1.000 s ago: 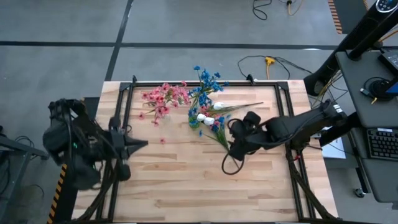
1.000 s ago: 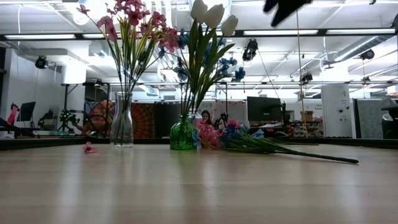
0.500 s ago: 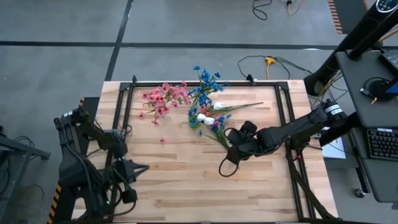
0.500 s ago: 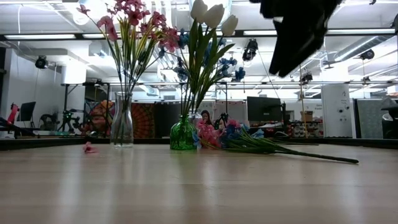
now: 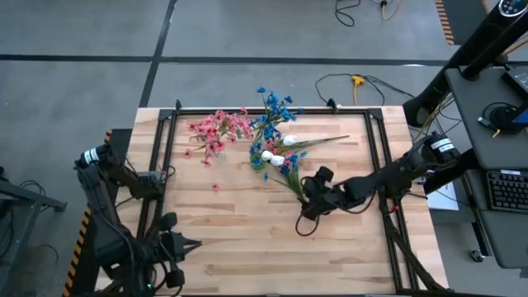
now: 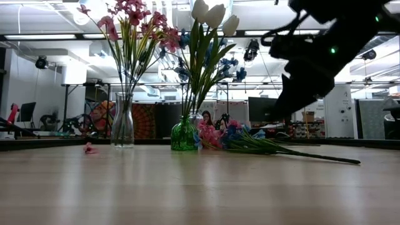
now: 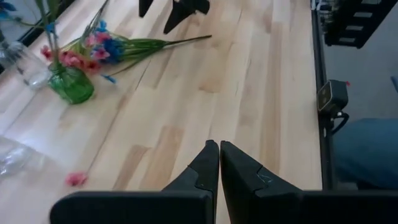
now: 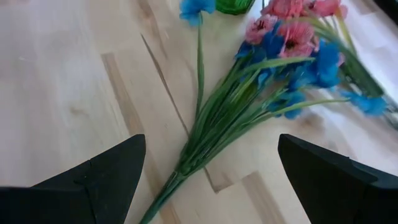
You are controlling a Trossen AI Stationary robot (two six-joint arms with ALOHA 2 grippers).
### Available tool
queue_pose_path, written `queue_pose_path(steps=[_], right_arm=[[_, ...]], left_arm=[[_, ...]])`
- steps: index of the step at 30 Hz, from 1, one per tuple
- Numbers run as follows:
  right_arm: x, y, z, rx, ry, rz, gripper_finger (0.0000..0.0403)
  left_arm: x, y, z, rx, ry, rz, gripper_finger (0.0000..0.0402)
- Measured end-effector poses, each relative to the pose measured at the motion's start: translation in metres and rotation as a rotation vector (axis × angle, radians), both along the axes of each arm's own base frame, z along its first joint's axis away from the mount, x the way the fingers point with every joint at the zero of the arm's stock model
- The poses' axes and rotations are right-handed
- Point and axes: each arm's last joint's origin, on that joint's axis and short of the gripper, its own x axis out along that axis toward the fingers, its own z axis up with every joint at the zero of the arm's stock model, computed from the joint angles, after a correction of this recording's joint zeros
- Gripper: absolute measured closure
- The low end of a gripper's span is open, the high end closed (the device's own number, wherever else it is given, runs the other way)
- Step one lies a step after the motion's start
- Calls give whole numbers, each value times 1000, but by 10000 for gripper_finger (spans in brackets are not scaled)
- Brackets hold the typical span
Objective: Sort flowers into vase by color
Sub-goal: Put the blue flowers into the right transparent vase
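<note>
Looking down, we list what we find, largest first.

Table: we see a pale wooden plank table (image 5: 247,239) with a black frame; three vases stand toward its far side.

Right arm: our right gripper (image 5: 307,198) hangs low over the table near its middle, just beside the stem ends of the loose bunch. From its wrist we see the two dark fingers (image 8: 102,174) spread wide apart with nothing between them, the stems lying on the wood between and ahead of them.

Left arm: our left gripper (image 5: 188,244) waits at the near left corner of the table, well apart from the flowers. Its fingertips (image 7: 210,163) are pressed together on nothing.

Clear vase: we see a tall clear glass vase (image 6: 122,122) on the left in the low view; it holds the pink-blossomed sprigs (image 6: 134,22) upright.

Green vase: a squat green glass vase (image 6: 184,134) stands just beside the clear one; it holds white tulip-like blooms (image 6: 212,15) with long green leaves, and some blue blossoms (image 6: 228,65) show behind them.

Loose bunch: a bunch of mixed pink and blue flowers with long green stems (image 8: 249,93) lies flat on the table, its heads beside the green vase.

Stray blossom: one small pink blossom (image 6: 89,149) lies alone on the wood near the clear vase.
</note>
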Motion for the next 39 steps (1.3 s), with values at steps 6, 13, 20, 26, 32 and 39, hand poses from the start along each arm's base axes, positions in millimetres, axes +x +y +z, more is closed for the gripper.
queue_pose_path(steps=[6, 13, 20, 26, 32, 39], right_arm=[[-5, -6, -15, 30, -94, -19, 44], [-3, -8, -33, 16, -172, 14, 44], [-1, -10, -50, -66, -148, -35, 44], [4, -8, -61, -54, -160, -29, 44], [4, -8, -67, -52, -139, -25, 51], [5, -8, -67, -47, -141, -22, 100]], left_arm=[[3, -2, -31, 26, -76, 4, 402], [2, 6, -59, 107, -149, 28, 402], [3, 14, -73, 171, -205, 57, 402], [9, 20, -92, 157, -189, 70, 402], [22, 20, -119, 105, -127, -38, 402], [31, 17, -139, 20, -203, -266, 402]])
